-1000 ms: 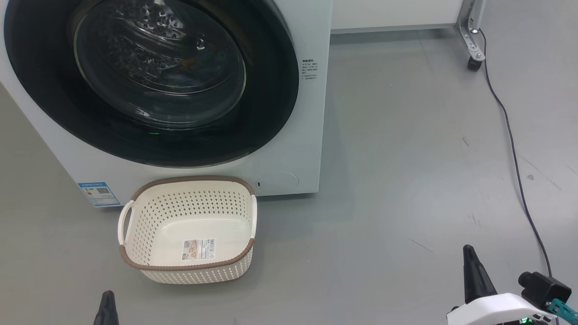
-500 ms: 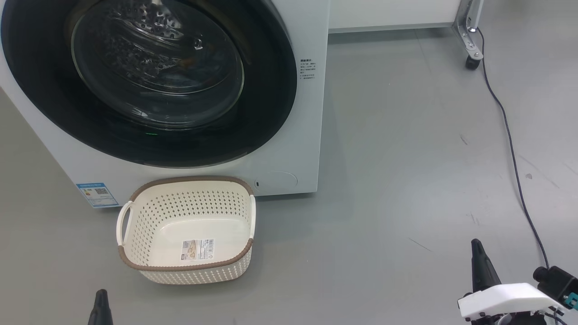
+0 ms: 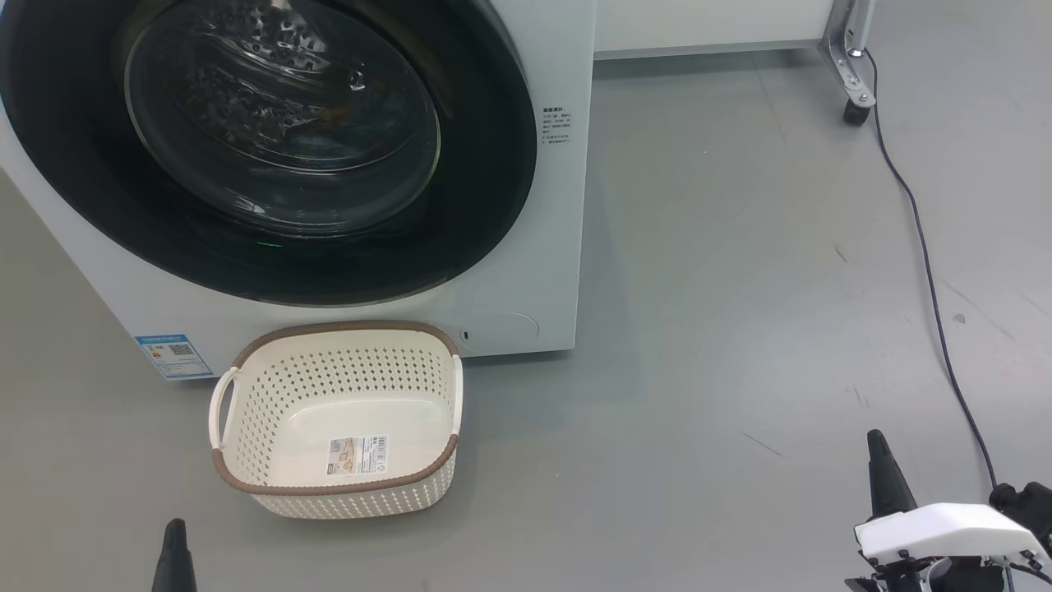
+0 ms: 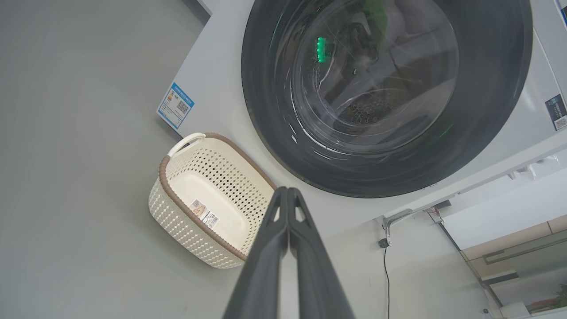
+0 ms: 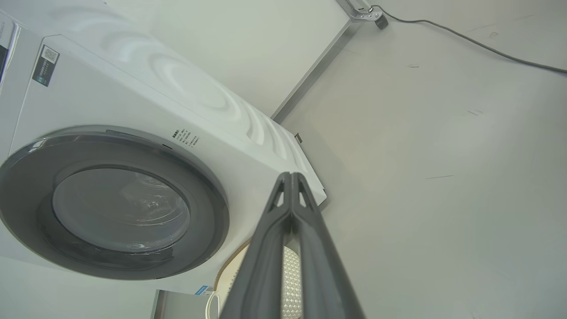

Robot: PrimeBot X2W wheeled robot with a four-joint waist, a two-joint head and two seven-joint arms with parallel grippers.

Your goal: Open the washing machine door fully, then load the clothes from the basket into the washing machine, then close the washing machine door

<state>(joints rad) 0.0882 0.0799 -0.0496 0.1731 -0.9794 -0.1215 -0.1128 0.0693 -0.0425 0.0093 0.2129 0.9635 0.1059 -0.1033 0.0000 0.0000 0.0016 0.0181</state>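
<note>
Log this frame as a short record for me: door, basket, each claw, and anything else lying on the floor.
washing machine door: shut against the washing machine
basket: upright on the floor in front of the machine, empty apart from a label sticker
left claw: shut, empty, clear of the basket
right claw: shut, empty, above the floor
other: dark cable trailing across the floor at the right
</note>
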